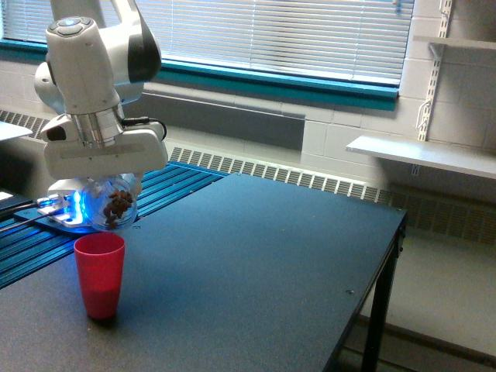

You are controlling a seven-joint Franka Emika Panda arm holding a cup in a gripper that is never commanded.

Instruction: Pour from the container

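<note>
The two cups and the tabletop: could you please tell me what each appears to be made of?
Clear cup: probably thin transparent plastic; the brown contents show through its wall. Red cup: opaque plastic, smooth with a slight sheen. Table: dark matte top, maybe laminate or painted board; the look leaves it open.

The white arm (pixel 93 70) reaches straight down at the exterior view's left. Its gripper (pixel 105 190) points downward, fingers closed around something.

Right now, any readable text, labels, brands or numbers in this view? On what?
None readable.
Arm: no logo or label shows.
Red cup: plain, no print.
Clear cup: no marking visible; holds brown bits.
Table, shelves: no text or signs.
</note>
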